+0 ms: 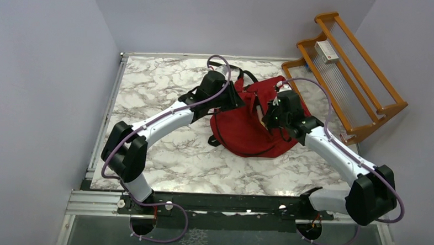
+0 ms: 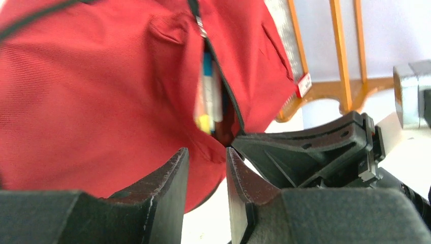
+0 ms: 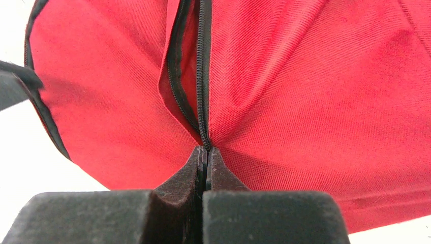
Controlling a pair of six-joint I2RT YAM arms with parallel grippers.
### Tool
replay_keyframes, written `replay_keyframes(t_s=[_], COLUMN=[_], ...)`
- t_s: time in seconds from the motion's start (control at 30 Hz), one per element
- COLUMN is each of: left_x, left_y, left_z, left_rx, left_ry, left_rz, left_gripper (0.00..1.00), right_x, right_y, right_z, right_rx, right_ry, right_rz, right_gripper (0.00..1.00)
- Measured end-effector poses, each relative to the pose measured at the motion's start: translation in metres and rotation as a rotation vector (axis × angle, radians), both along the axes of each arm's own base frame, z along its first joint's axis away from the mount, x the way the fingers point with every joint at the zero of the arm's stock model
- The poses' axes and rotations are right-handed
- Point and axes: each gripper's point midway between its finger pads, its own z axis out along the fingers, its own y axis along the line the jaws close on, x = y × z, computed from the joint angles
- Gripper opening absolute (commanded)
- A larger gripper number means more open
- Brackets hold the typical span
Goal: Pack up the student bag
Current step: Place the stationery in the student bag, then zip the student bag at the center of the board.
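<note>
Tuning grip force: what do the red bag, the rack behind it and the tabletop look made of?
Red bag: matte woven cloth, ribbed weave and soft creases show. Rack: likely varnished wood, orange-brown rails. Tabletop: marble-veined surface; stone or print, cannot tell.

The student bag (image 1: 247, 132) is red woven fabric, with a black zip (image 3: 203, 76) and black edging. Its contents (image 2: 207, 96) show through the opening as yellow, blue and white strips. The counter (image 1: 174, 159) is white marble with grey veins. At two o'clock, the rack (image 1: 370, 101) is orange-brown wood. The left arm (image 1: 165, 120) and right arm (image 1: 335, 150) are white and black, and their cables (image 1: 219, 57) are purple. The left hand (image 2: 207, 162) and right hand (image 3: 205, 157) are matt black.
</note>
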Motion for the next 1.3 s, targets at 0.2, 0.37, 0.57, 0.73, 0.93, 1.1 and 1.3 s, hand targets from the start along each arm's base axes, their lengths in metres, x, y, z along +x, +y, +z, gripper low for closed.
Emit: replay_keyframes(t_s=[0.2,0.37,0.57,0.73,0.93,1.1,1.3], left_x=[0.026,0.035,0.038,0.047,0.059,0.064,0.065], left_y=[0.041,0.051,0.047,0.040,0.039,0.044,0.042], left_z=[-0.018,-0.019,-0.019,-0.016,-0.010,-0.009,-0.008], left_rx=[0.044,0.060,0.072,0.084,0.105,0.147,0.164], left_ry=[0.013,-0.008,-0.036,-0.087,-0.167,-0.231,-0.296], left_rz=[0.091,0.100,0.052,0.001,-0.060,-0.097,-0.146], left_gripper=[0.33,0.33,0.34,0.48,0.52,0.53,0.52], right_x=[0.007,0.011,0.018,0.021,0.035,0.060,0.107], right_y=[0.013,0.018,0.022,0.023,0.021,0.024,0.037], right_z=[-0.020,-0.032,-0.022,0.008,0.061,0.082,0.075], right_rx=[-0.025,-0.043,-0.048,-0.025,0.014,0.019,0.000], right_ry=[0.058,0.085,0.066,0.000,-0.127,-0.160,-0.123], right_rz=[0.069,0.103,0.128,0.130,0.072,0.009,-0.031], right_gripper=[0.01,0.13,0.29,0.39,0.43,0.46,0.46])
